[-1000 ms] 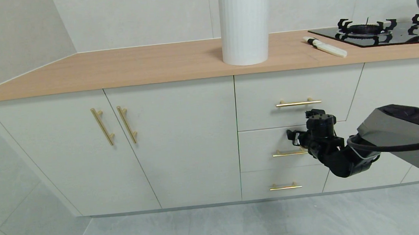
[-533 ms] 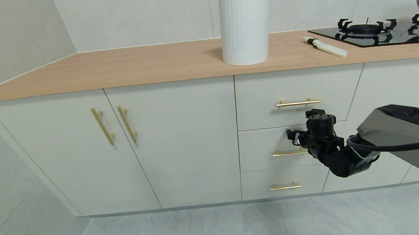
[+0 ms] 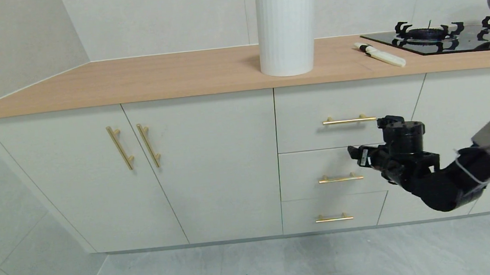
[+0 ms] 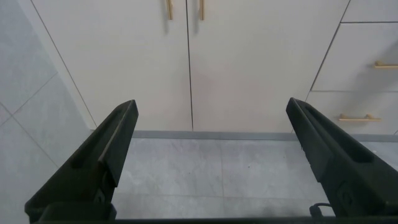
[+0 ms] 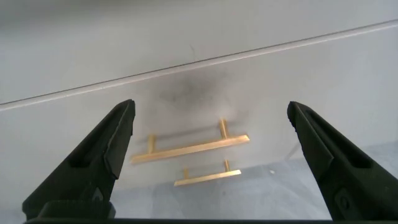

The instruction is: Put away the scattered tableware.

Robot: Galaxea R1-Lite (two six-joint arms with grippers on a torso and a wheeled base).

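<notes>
Knife (image 3: 379,54) lies flat on the table (image 3: 157,76) beside the hob (image 3: 438,39), well apart from your right gripper (image 5: 210,109), jaws open and empty near the middle drawer handle (image 3: 340,177). Left gripper (image 4: 211,109) jaws open too. Probably light, stiff, slick; grab the dark-banded handle end, not the blade.

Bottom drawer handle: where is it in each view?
Head view: bottom drawer handle, lowest of the three drawer handles.
Left wrist view: the handle nearest the floor.
Right wrist view: the smaller handle, nearer the floor.
Shared landmark: middle drawer handle, just above it in every view.
</notes>
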